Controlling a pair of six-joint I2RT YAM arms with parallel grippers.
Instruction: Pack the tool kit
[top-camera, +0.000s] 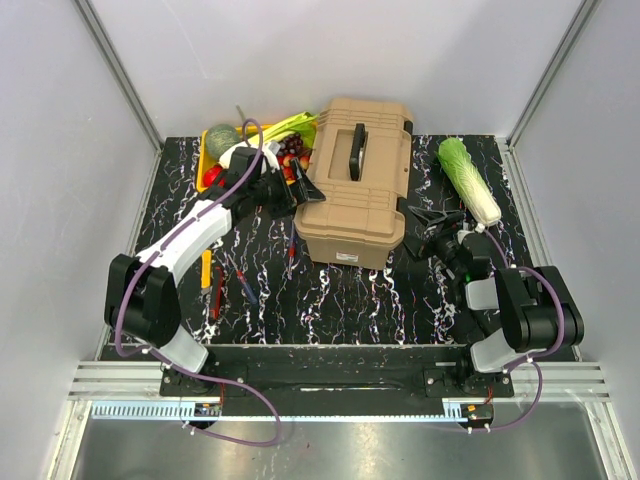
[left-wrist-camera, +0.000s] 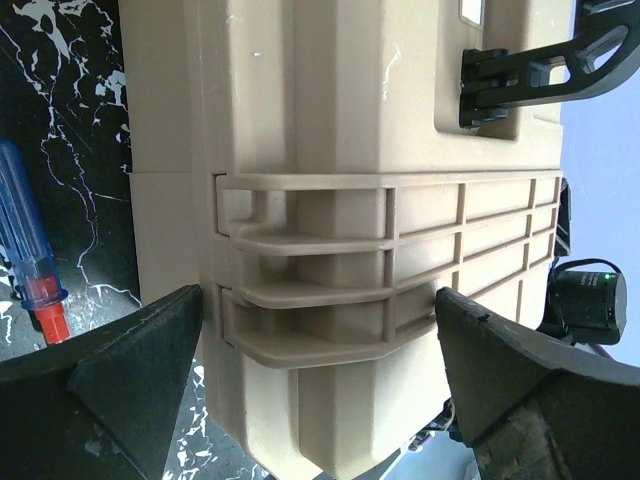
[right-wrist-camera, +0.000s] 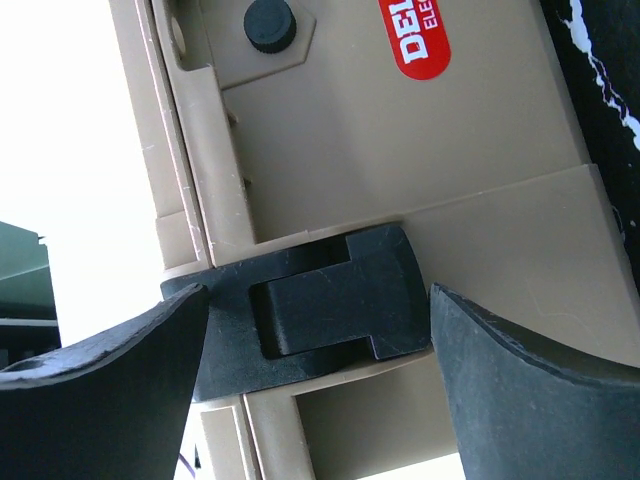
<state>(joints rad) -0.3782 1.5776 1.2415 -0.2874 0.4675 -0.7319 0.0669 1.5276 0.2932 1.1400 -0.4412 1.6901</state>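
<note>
The tan ribbed toolbox (top-camera: 355, 195) stands mid-table with its lid down and black handle (top-camera: 356, 150) on top. My left gripper (top-camera: 303, 190) is open at the box's left side; in the left wrist view its jaws (left-wrist-camera: 320, 390) straddle a ribbed corner of the toolbox (left-wrist-camera: 330, 120) without closing on it. My right gripper (top-camera: 424, 218) is open at the box's right front; in the right wrist view (right-wrist-camera: 320, 380) its fingers flank the black latch (right-wrist-camera: 320, 305) on the toolbox wall (right-wrist-camera: 400, 160). Loose hand tools lie left of the box: a blue screwdriver (top-camera: 243, 280), also in the left wrist view (left-wrist-camera: 25, 250), a red one (top-camera: 291, 252) and a yellow-handled tool (top-camera: 206, 270).
A yellow crate (top-camera: 207, 165) of vegetables and fruit stands at the back left, just behind my left wrist. A napa cabbage (top-camera: 468, 178) lies at the back right. Metal frame posts stand at both back corners.
</note>
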